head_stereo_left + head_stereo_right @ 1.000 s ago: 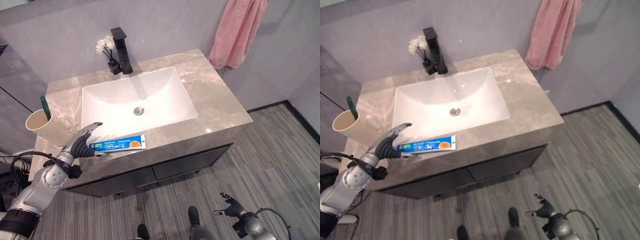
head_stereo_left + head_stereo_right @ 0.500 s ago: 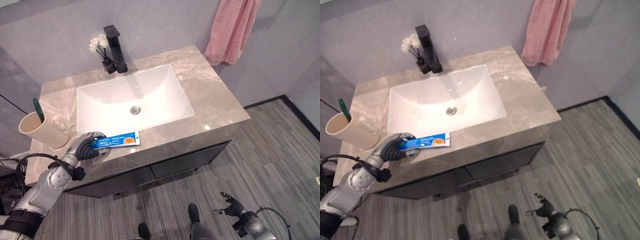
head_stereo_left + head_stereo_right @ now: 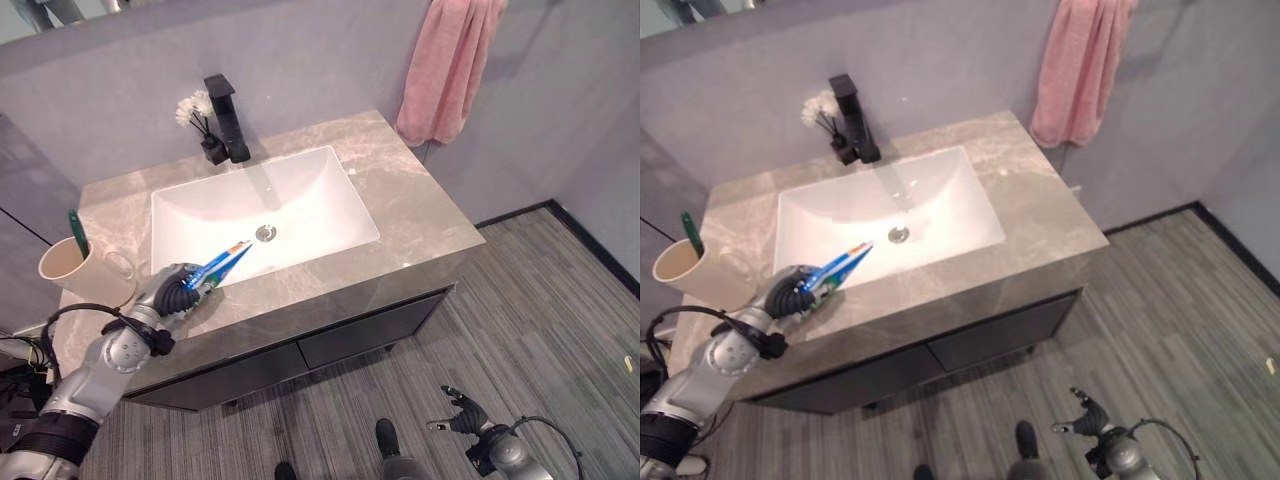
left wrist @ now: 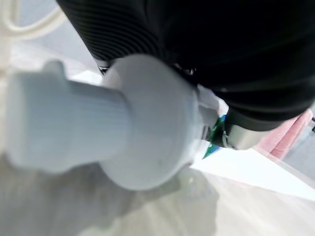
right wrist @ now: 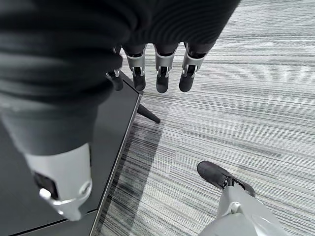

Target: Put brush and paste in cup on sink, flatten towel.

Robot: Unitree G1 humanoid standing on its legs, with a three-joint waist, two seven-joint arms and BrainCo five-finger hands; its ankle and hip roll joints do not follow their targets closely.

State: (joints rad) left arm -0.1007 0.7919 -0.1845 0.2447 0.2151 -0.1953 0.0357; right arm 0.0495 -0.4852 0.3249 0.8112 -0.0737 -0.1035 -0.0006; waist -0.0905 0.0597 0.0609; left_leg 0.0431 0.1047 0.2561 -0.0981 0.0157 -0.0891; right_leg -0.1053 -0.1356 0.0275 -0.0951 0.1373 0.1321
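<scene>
At the lower left of the left eye view, the left hand point(image 3: 172, 291) has its fingers curled round the cap end of the blue toothpaste tube point(image 3: 222, 263), which slants up and to the right, its flat end raised over the front rim of the white basin point(image 3: 300, 195). In the left wrist view the tube's white ribbed cap point(image 4: 64, 120) is seen close up beside the hand's dark cover. Just left of the hand, on the marble table point(image 3: 420, 215), stands the cream cup point(image 3: 75, 272) with its handle turned toward the hand and a green toothbrush point(image 3: 74, 226) upright inside it. The pink towel point(image 3: 445, 65) hangs bunched on the wall at the upper right. A black faucet point(image 3: 228, 118) and a small vase of white flowers point(image 3: 196, 112) stand behind the basin. The right hand point(image 3: 458, 413) hangs low over the grey striped floor point(image 3: 560, 330) at the lower right, fingers relaxed and holding nothing.
</scene>
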